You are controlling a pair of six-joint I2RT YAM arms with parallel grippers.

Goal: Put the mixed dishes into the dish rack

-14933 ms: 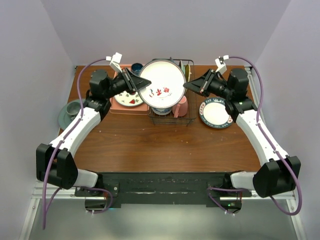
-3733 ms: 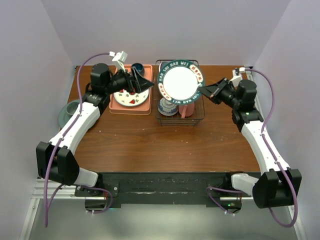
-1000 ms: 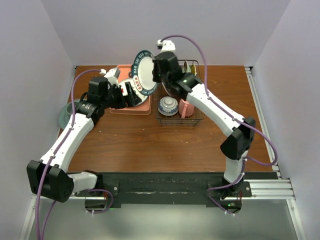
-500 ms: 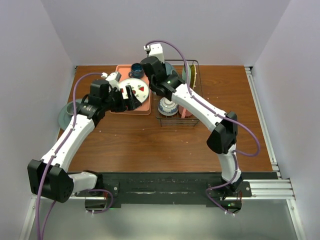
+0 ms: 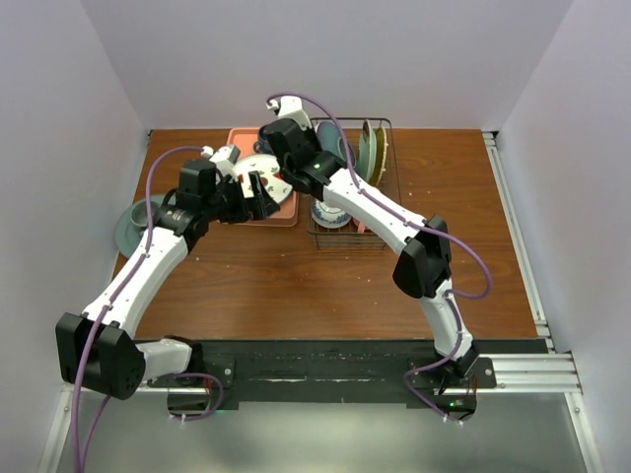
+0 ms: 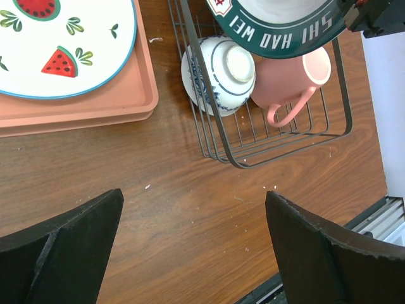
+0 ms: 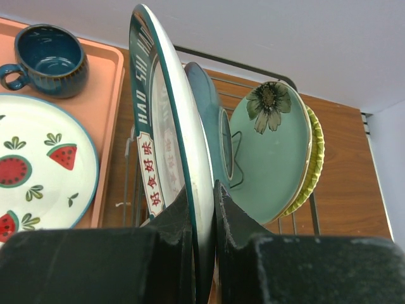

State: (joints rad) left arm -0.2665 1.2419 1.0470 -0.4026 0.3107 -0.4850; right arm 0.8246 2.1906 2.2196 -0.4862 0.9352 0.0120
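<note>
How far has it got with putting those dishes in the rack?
Done: the patterned bowl, pink mug, teal plates and yellow plate sit in the dish rack. In hand: the right gripper pinches a green-rimmed plate upright at the rack's left end, not yet released. Left: the watermelon plate and blue mug on the pink tray, plus a teal dish left of the tray. The left gripper hangs open, empty.

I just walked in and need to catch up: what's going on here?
The right pincer grips a green-rimmed plate on edge at the rack, next to the teal plates standing there. A bowl and mug lie in the rack too. The left pincer hangs open over the table, holding nothing. A watermelon plate and blue cup wait on the tray.
</note>
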